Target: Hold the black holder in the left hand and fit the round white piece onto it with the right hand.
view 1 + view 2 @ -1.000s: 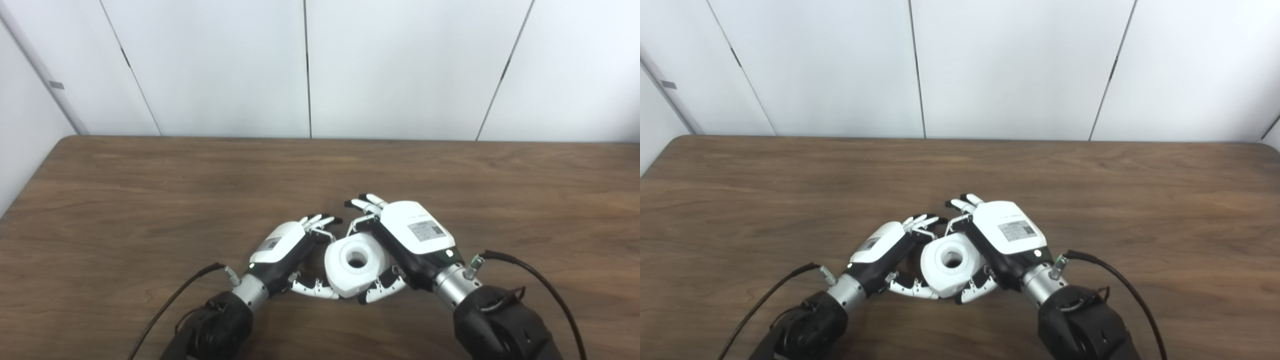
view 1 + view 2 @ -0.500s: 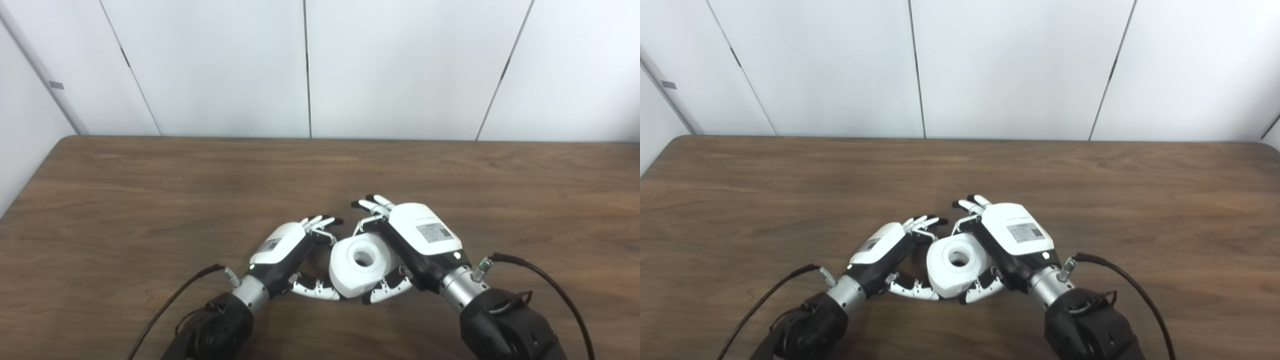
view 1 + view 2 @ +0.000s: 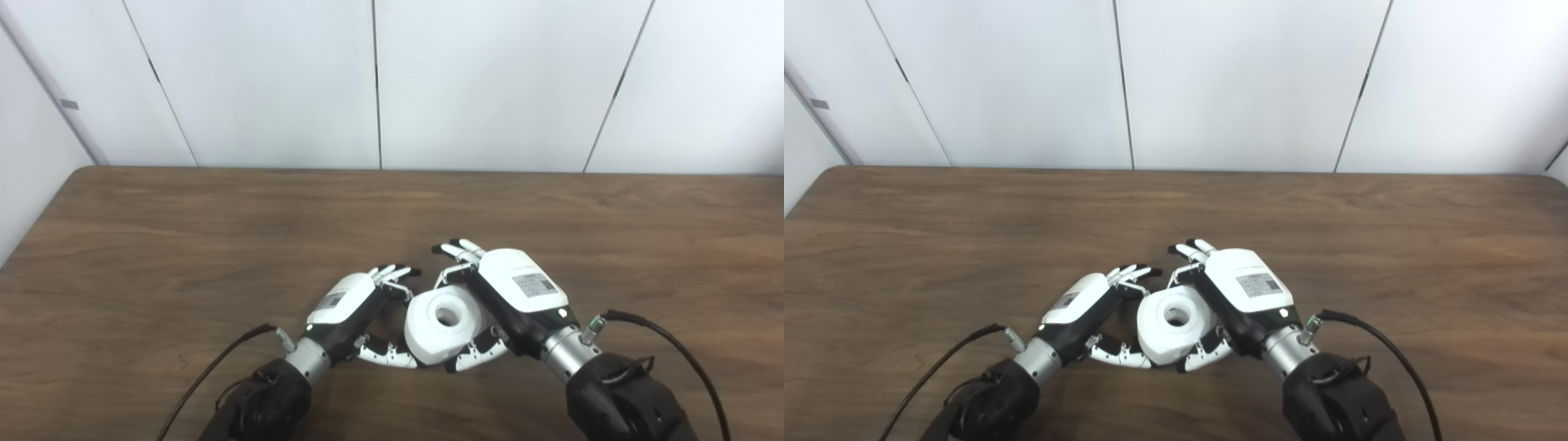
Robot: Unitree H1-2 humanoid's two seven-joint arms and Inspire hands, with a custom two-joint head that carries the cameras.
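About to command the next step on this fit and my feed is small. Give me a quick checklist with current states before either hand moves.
1. Right hand gripping the round white piece: ok, fingers and thumb wrap it.
2. Left hand holding the black holder: cannot tell, no holder is visible.
3. Left hand touching the white piece: ok, its thumb reaches under the piece's near edge.
4. Centre hole facing up: ok, open and unobstructed.
5. Piece seated on the holder: cannot tell, underside hidden.
6. Table around the hands: ok, nothing nearby.
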